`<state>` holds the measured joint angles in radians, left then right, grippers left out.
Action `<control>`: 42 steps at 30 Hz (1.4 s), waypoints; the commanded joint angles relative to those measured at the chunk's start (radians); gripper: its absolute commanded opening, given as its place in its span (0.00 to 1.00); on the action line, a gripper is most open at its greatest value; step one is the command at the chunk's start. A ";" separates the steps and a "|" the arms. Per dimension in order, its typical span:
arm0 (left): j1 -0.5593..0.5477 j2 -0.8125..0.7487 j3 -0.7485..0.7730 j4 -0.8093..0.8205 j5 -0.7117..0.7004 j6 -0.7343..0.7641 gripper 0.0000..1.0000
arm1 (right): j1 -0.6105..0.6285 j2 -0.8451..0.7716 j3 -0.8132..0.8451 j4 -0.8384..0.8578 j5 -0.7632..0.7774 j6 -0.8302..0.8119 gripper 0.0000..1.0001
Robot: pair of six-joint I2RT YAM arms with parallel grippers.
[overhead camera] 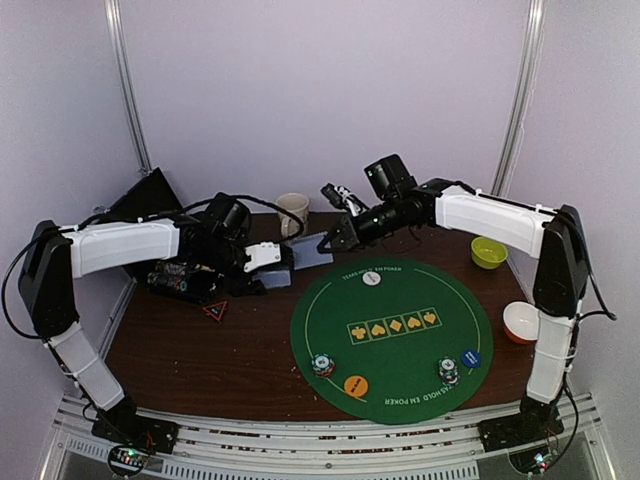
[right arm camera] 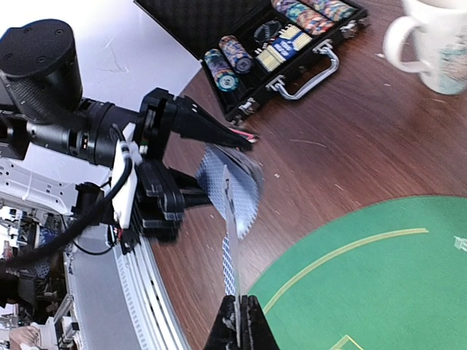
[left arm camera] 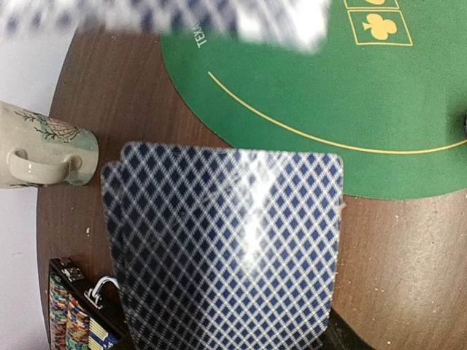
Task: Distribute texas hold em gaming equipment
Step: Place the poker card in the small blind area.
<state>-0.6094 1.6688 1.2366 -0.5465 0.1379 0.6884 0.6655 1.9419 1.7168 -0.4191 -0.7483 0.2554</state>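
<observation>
— Nearest me, the right gripper (right arm camera: 237,324) pinches one card (right arm camera: 228,273), upright, its top close by the deck (left arm camera: 226,255).
— The left gripper (right arm camera: 226,171) clamps that deck above the table (right arm camera: 350,146), beside the mat (right arm camera: 379,277). If I pull skewed, a second card could drag out.

Even light; glare on cards (left arm camera: 252,211); some blur.

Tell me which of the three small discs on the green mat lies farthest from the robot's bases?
The white disc, alone at the far edge of the green mat; the orange disc and blue disc lie at its near edge.
</observation>
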 commanded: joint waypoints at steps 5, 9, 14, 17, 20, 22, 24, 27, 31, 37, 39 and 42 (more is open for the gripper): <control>0.011 -0.069 -0.038 0.049 0.003 -0.020 0.57 | -0.058 -0.125 -0.170 -0.205 0.075 -0.104 0.00; 0.011 -0.085 -0.053 0.059 0.009 -0.023 0.57 | -0.013 -0.096 -0.265 -0.032 0.053 -0.025 0.00; 0.012 -0.087 -0.055 0.056 0.007 -0.023 0.57 | 0.049 0.040 -0.187 0.051 0.019 0.027 0.00; 0.013 -0.094 -0.062 0.055 0.006 -0.020 0.57 | 0.081 0.108 -0.199 0.114 -0.029 0.076 0.00; 0.013 -0.095 -0.065 0.056 0.007 -0.020 0.57 | 0.098 0.168 -0.210 0.166 -0.041 0.129 0.00; 0.014 -0.093 -0.061 0.056 0.006 -0.020 0.57 | 0.097 0.194 -0.206 0.186 -0.034 0.163 0.00; 0.013 -0.089 -0.057 0.056 0.005 -0.019 0.57 | 0.091 0.217 -0.203 0.210 -0.037 0.199 0.00; 0.014 -0.086 -0.055 0.055 0.002 -0.020 0.57 | 0.091 0.251 -0.202 0.243 -0.050 0.243 0.00; 0.014 -0.084 -0.054 0.050 -0.007 -0.018 0.57 | 0.091 0.287 -0.202 0.214 -0.046 0.236 0.00; 0.013 -0.081 -0.050 0.046 -0.007 -0.017 0.57 | 0.090 0.310 -0.147 0.085 0.037 0.148 0.03; 0.014 -0.078 -0.046 0.043 -0.005 -0.016 0.57 | 0.089 0.307 -0.128 0.052 0.059 0.126 0.10; 0.013 -0.076 -0.038 0.036 -0.004 -0.016 0.57 | 0.086 0.278 -0.112 0.002 0.100 0.099 0.22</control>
<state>-0.6029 1.6093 1.1816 -0.5251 0.1329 0.6785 0.7567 2.2391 1.5715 -0.3065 -0.7303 0.4137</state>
